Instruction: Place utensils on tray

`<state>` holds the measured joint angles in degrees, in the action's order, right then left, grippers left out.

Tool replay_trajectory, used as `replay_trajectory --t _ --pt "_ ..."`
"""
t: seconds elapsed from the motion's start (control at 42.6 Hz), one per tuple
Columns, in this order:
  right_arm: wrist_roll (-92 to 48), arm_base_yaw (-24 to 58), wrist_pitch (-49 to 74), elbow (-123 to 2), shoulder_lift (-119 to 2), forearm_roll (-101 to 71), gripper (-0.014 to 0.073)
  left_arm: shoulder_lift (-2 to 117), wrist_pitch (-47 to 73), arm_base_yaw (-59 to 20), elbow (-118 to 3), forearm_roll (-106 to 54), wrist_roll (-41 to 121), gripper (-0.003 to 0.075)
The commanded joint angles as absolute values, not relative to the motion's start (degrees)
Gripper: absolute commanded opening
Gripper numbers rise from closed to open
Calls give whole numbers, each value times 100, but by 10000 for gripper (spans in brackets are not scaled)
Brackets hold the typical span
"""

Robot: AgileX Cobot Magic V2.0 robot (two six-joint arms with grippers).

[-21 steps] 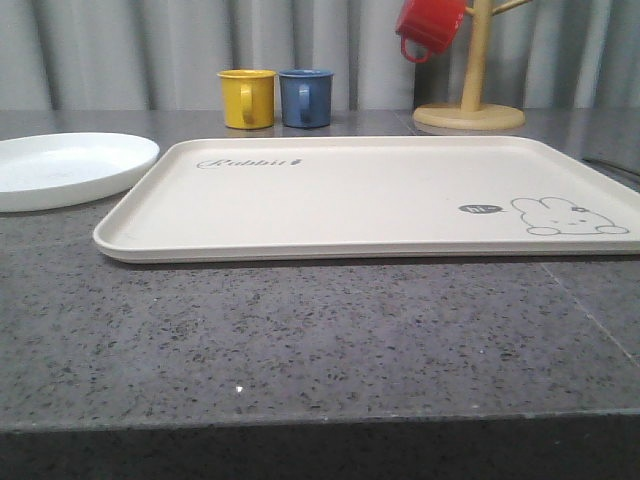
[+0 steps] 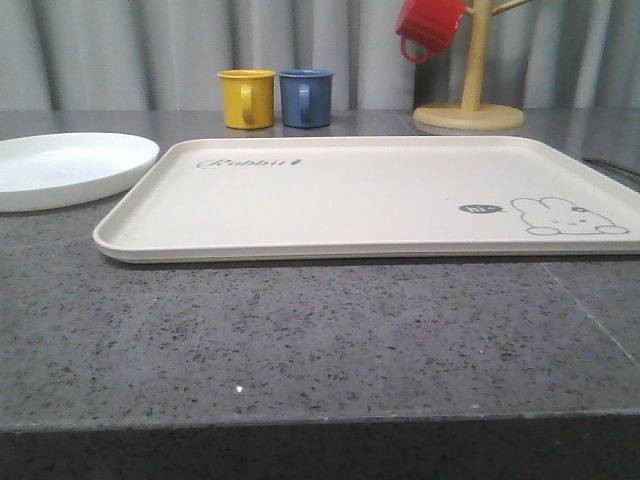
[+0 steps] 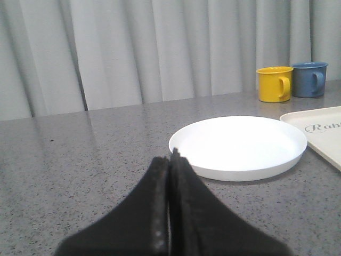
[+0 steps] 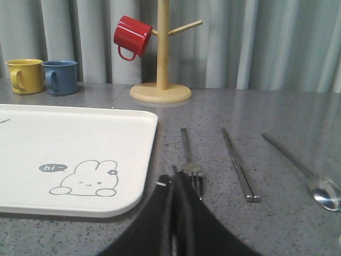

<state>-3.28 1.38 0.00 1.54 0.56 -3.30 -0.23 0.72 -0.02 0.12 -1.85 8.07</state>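
Grey desk (image 2: 300, 340): we note tray (image 2: 350, 200) centre, plate (image 2: 60, 170) left; fork (image 4: 191, 160), chopsticks (image 4: 238, 165), spoon (image 4: 303, 165) right. Both jaws together.

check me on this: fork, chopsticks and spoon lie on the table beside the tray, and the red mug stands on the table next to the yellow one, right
Not quite. The red mug hangs on the wooden mug tree, as the right wrist view shows; the blue mug stands next to the yellow mug. The fork, chopsticks and spoon do lie on the table beside the tray.
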Motion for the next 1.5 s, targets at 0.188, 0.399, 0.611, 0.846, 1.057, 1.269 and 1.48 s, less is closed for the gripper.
replay_trajectory --t 0.188,0.399,0.611,0.846,1.057,1.269,1.48 --pt "-353 119 -584 152 147 -312 -67 -142 -673 -3 86 -192 743 -20" --pt "-353 119 -1006 -96 147 -326 -67 -131 -1113 -3 -351 -370 743 -20" --pt "-353 119 471 -1615 -78 -553 -67 229 286 -3 -1918 -359 743 -20" --pt "-353 119 2416 -3484 -1293 -547 -67 1591 2476 -3 -4040 -359 743 -20" --pt "-353 119 3384 -4007 -2218 -547 -67 2387 3058 -3 -4480 -359 743 -20" --pt "-353 119 3631 -4002 -2770 -547 -67 2802 3253 -3 -4480 -359 743 -20" --pt "-353 119 3734 -4002 -2994 -547 -45 3030 3428 -3 -4480 -359 743 -20"
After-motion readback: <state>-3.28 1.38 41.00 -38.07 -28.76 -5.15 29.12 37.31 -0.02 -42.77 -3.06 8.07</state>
